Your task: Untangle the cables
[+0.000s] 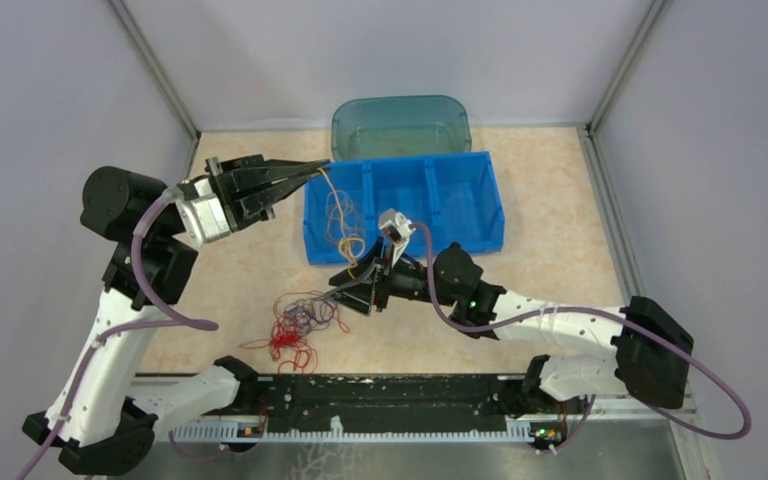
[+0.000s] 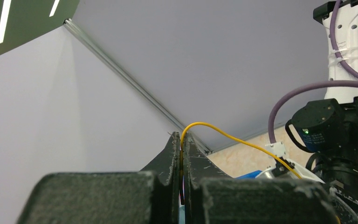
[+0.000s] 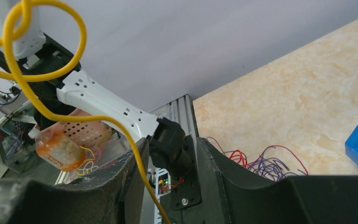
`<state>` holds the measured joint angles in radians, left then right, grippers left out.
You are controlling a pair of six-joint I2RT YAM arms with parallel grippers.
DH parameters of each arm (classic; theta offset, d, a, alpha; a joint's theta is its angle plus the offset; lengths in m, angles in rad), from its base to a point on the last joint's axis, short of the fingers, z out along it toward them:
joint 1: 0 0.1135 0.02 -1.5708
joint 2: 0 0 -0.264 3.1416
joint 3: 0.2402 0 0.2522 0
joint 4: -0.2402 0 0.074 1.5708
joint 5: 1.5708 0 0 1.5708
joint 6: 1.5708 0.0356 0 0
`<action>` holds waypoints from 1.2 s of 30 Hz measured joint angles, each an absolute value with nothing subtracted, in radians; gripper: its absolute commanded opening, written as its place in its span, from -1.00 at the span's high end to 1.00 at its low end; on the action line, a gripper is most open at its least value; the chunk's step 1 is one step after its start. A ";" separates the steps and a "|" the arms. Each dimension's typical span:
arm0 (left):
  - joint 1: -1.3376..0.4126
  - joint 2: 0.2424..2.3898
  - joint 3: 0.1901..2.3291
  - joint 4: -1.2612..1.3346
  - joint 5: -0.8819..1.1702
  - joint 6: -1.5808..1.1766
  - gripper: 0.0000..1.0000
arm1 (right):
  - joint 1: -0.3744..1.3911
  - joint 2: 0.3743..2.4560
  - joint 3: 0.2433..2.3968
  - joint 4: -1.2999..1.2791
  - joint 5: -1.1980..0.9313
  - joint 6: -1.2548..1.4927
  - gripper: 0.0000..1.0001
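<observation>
Left gripper (image 2: 182,138) pinches the yellow cable (image 2: 198,123). Right gripper (image 3: 171,142) stands spread, the cable apparently passing between its jaws.

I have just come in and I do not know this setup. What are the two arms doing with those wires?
The left gripper is shut on a yellow cable and holds it up over the blue bin. The cable hangs in loops down to the right gripper, whose fingers stand apart, with the cable running between them. A clump of red and purple cables lies on the table in front of the bin.
</observation>
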<state>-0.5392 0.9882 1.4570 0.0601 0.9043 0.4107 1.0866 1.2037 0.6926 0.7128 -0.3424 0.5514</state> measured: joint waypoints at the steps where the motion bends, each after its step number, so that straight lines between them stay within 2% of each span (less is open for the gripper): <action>1: -0.539 0.991 1.462 0.060 0.903 0.411 1.00 | 1.088 1.214 0.693 0.713 -0.340 0.552 0.14; 8: -0.539 1.006 1.500 0.079 0.890 0.414 1.00 | 1.093 1.251 0.657 0.733 -0.318 0.562 0.15; 11: -0.539 1.010 1.512 0.096 0.872 0.420 1.00 | 1.093 1.266 0.635 0.752 -0.307 0.570 0.26; 13: -0.539 1.011 1.514 0.106 0.852 0.420 1.00 | 1.093 1.272 0.622 0.757 -0.298 0.572 0.47; 16: -0.539 1.011 1.514 0.111 0.821 0.420 1.00 | 1.093 1.273 0.604 0.762 -0.284 0.574 1.00; 20: -0.539 1.003 1.499 0.095 0.767 0.388 0.94 | 1.095 1.254 0.600 0.754 -0.252 0.577 1.00; 21: -0.539 0.996 1.487 0.084 0.759 0.372 0.88 | 1.095 1.241 0.600 0.749 -0.246 0.572 1.00; 23: -0.539 0.982 1.449 0.042 0.751 0.329 0.58 | 1.096 1.201 0.600 0.732 -0.232 0.558 1.00; 24: -0.539 0.973 1.423 0.017 0.751 0.299 0.26 | 1.096 1.183 0.602 0.727 -0.226 0.549 1.00; 25: -0.539 0.966 1.398 -0.004 0.753 0.268 0.03 | 1.096 1.158 0.606 0.712 -0.220 0.537 1.00; 29: -0.539 0.950 1.290 -0.096 0.812 0.110 -0.41 | 1.096 1.094 0.630 0.661 -0.199 0.495 1.00; 36: -0.539 0.953 1.149 -0.189 1.005 -0.085 -0.70 | 1.097 1.051 0.693 0.569 -0.188 0.429 1.00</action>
<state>-0.5388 0.9531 1.1492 -0.1890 1.0046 -0.0853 1.0966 1.0512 0.6933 0.5686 -0.1883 0.4294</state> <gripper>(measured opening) 0.790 0.006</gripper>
